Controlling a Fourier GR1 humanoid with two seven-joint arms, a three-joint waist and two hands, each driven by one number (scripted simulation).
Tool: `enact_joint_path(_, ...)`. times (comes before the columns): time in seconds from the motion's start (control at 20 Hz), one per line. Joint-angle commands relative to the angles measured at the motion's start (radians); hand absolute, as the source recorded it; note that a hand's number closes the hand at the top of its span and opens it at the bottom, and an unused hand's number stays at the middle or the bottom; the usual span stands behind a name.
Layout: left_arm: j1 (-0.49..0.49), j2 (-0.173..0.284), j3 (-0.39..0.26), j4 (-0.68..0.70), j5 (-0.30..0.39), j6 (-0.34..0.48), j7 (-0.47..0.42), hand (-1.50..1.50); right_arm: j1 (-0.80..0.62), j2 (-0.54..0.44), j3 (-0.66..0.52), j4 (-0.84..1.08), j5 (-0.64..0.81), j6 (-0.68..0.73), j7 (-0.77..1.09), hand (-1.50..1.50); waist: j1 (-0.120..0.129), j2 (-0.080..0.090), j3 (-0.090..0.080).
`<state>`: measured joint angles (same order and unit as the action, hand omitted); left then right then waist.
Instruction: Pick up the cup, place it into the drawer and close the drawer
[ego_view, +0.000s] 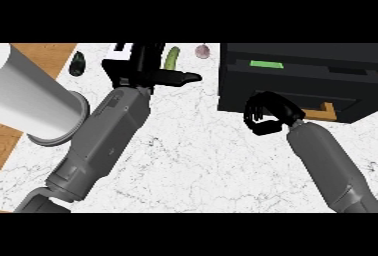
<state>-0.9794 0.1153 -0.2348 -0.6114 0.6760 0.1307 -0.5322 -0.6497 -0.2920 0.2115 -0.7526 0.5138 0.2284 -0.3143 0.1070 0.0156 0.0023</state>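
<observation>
currently at the far right of the white marbled counter top (192, 165): black drawer cabinet (295, 65), one drawer (336, 111) with a wooden handle drawn partly out, a green strip showing on the cabinet top. right hand (267, 114) at the cabinet's front left corner, fingers curled inward; any held object hidden, so the cup cannot be located. left hand (144, 70) near the far edge, thumb extended toward the right, fingers straight. just beyond it along the far edge: slender green vegetable (172, 57), small purple-grey round item (202, 50). dark green item (77, 64) at the far left. large white cylinder (33, 97) over the left edge.
</observation>
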Motion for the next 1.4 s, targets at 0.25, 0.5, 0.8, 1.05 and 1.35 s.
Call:
enact_joint_path(0.25,0.089,0.044,-0.012,-0.086,0.005,-0.043,0.032,-1.50,-0.233,-0.082,-0.170,0.255,-0.047,-0.085,-0.079,1.50,0.056,0.021,0.003)
enact_joint_path(0.5,0.121,0.085,-0.014,-0.112,0.007,-0.092,0.039,-1.50,-0.279,-0.118,-0.221,0.262,-0.094,-0.054,-0.042,1.50,0.081,0.025,0.002)
enact_joint_path(0.8,0.124,0.094,-0.024,-0.132,0.005,-0.120,0.050,-1.50,-0.297,-0.155,-0.245,0.228,-0.132,-0.003,-0.039,1.50,0.102,0.034,0.002)
enact_joint_path(1.05,0.158,0.091,-0.020,-0.145,0.020,-0.143,0.046,-1.50,-0.283,-0.183,-0.266,0.197,-0.169,0.044,-0.043,1.50,0.115,0.035,0.001)
enact_joint_path(1.35,0.168,0.088,-0.026,-0.162,0.018,-0.154,0.039,-1.50,-0.267,-0.206,-0.271,0.169,-0.190,0.092,-0.034,1.50,0.111,0.034,0.000)
